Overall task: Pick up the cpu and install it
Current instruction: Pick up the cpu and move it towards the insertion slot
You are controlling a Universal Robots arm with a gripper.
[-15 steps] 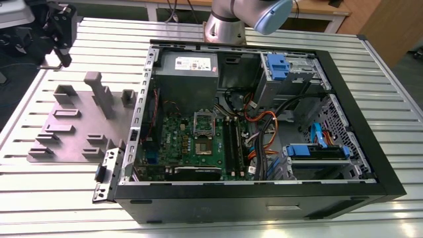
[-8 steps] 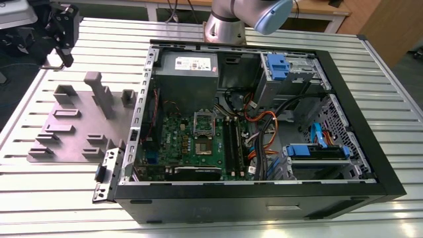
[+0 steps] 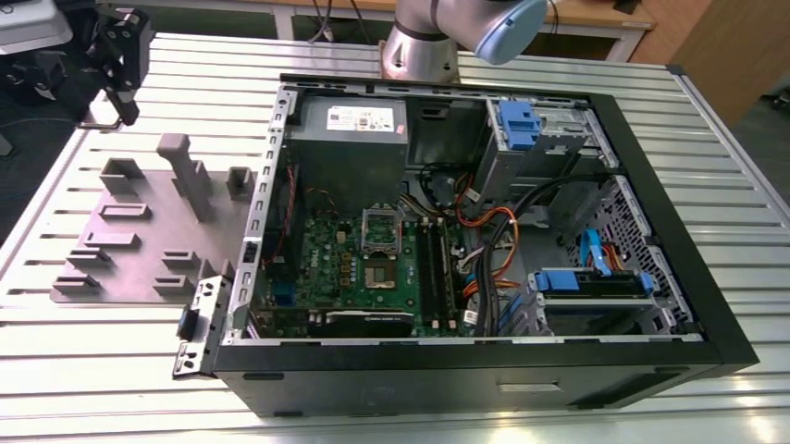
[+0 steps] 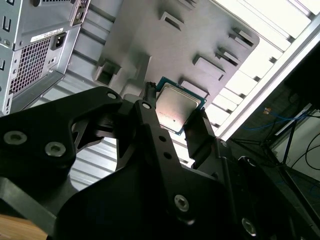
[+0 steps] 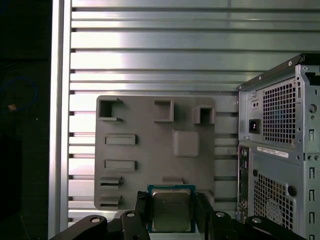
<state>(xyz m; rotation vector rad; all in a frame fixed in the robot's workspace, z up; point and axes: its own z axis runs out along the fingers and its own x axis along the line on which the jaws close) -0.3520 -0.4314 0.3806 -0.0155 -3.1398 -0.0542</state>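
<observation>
1. In the first wrist view my fingers cover both side edges of the cpu they clamp.
2. In the second wrist view they hide one of its corners.
3. The computer case is cut off by the first wrist view's edge.
4. In the exterior view my arm is cut off at the far edge; what my gripper holds there is too small to tell.

The computer case lay on the table, the fixture plate beside it on the exterior view's left, the cpu clasped in the gripper
</observation>
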